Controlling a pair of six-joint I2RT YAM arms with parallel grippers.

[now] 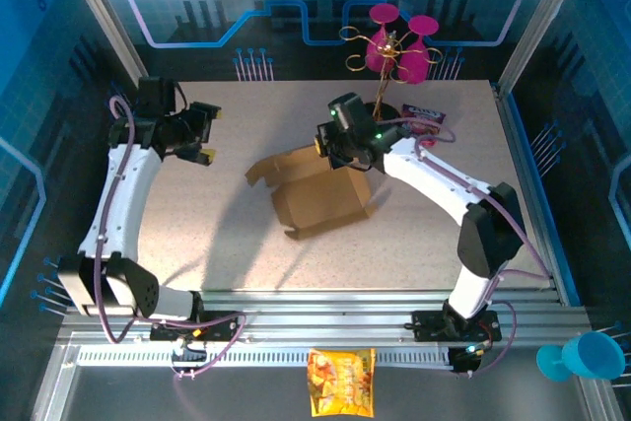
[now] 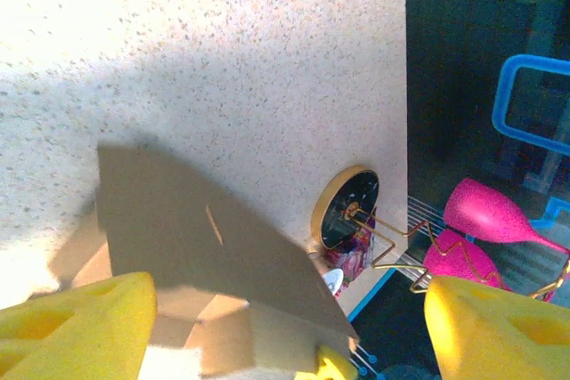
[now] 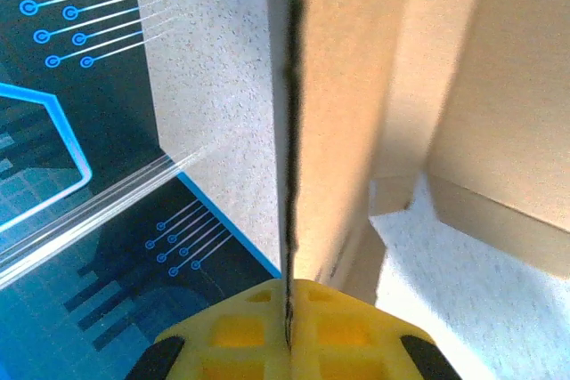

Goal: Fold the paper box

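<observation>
One paper box (image 1: 317,194) sits at the middle of the desk (image 1: 197,244), open side up, its long axis roughly left–right and slightly slanted. I count two end effectors. The right end effector (image 1: 333,152) is clamped on an upright far wall of the box, while the left end effector (image 1: 207,132) hovers left of the box — spread wide, empty.

Paper box (image 1: 320,202) on table (image 1: 197,253), right gripper (image 1: 336,157) at its far wall, left gripper (image 1: 205,137) leftward — rack (image 1: 391,49) behind

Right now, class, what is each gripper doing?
Left gripper: open, holding nothing.
Right gripper: closed on a wall of the paper box.
</observation>
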